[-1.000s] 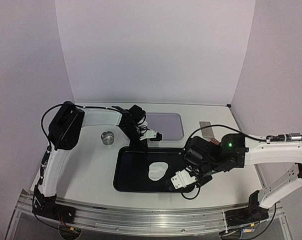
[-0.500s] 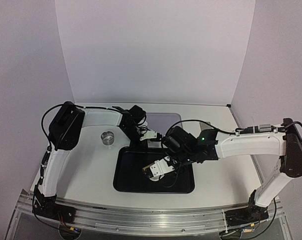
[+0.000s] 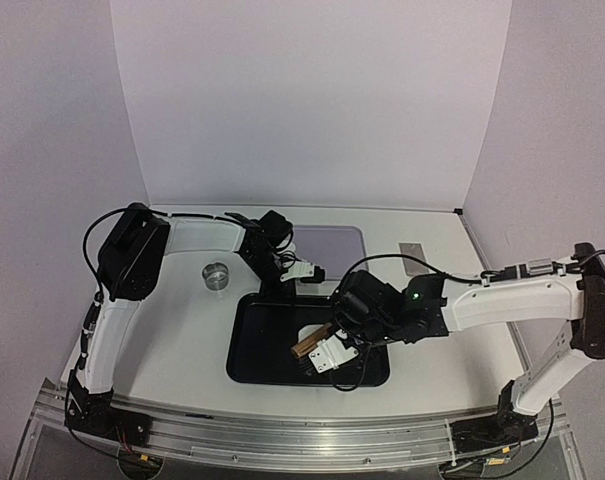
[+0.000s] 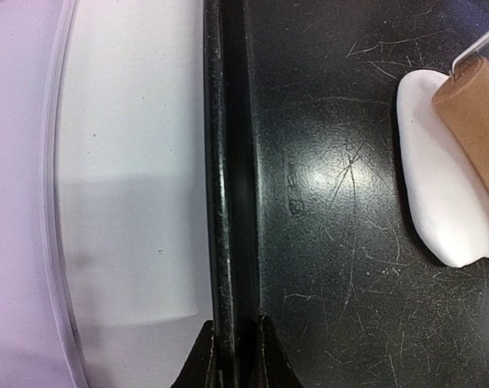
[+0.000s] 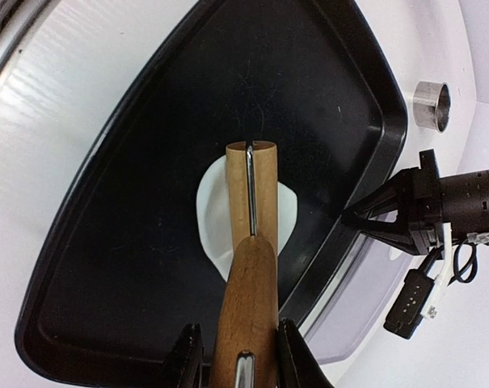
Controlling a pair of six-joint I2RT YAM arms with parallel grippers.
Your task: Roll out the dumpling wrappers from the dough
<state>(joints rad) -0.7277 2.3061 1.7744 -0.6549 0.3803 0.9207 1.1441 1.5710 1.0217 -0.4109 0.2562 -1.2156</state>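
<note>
Dough (image 4: 442, 194) lies as a flattened white patch on the floor of the black tray (image 4: 325, 242), near its middle. I see my right gripper (image 5: 240, 352) clamped on the handle of the wooden rolling pin (image 5: 252, 182), whose barrel rests across the dough. My left gripper (image 4: 233, 360) pinches the tray's far rim, one finger on either side.
</note>
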